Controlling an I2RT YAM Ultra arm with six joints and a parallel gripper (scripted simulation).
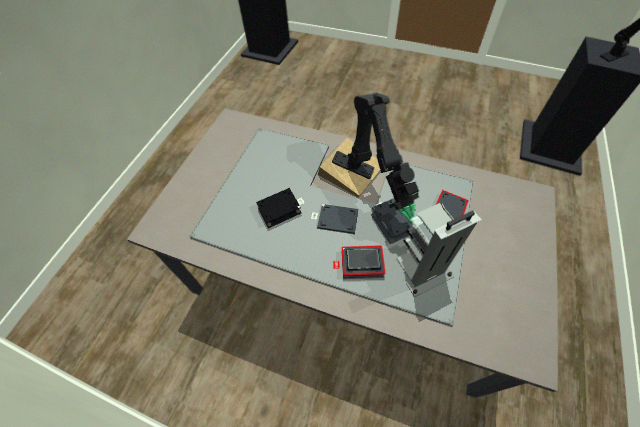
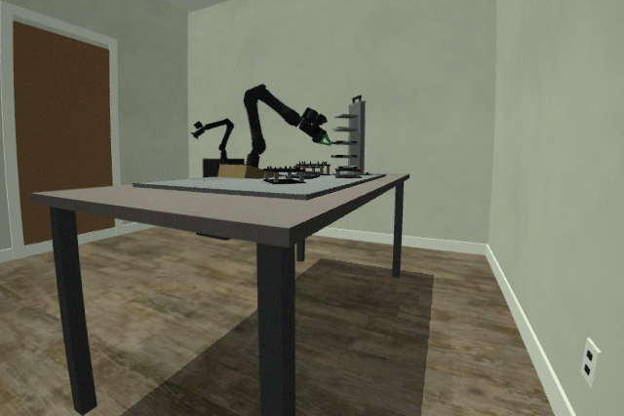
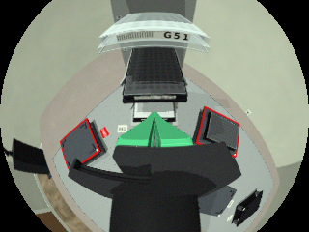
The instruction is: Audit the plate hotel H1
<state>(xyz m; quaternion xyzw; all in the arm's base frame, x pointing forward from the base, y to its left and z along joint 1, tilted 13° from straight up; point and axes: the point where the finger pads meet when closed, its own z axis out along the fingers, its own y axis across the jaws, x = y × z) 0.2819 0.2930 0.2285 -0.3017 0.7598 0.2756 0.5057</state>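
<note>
From the top: black arm [image 1: 373, 133] on a wooden wedge base [image 1: 347, 172], reaching right toward the grey plate hotel H1 [image 1: 444, 251] at the mat's right end, with one red-framed quarantine nest [image 1: 363, 261] holding a dark plate nearer and left of it, another [image 1: 452, 203] beyond it, plus a dark nest [image 1: 337, 217] and a black block [image 1: 278, 206] farther left. From the exterior: green-fingered gripper [image 2: 325, 139] level with the hotel's [image 2: 358, 134] middle shelves, just short of them, low nests along the mat below. From the wrist: fingers pressed together on nothing, pointing at a dark well plate [image 3: 154, 73] jutting from its shelf under a pale plate labelled G51 [image 3: 154, 37], red-framed nests either side.
</note>
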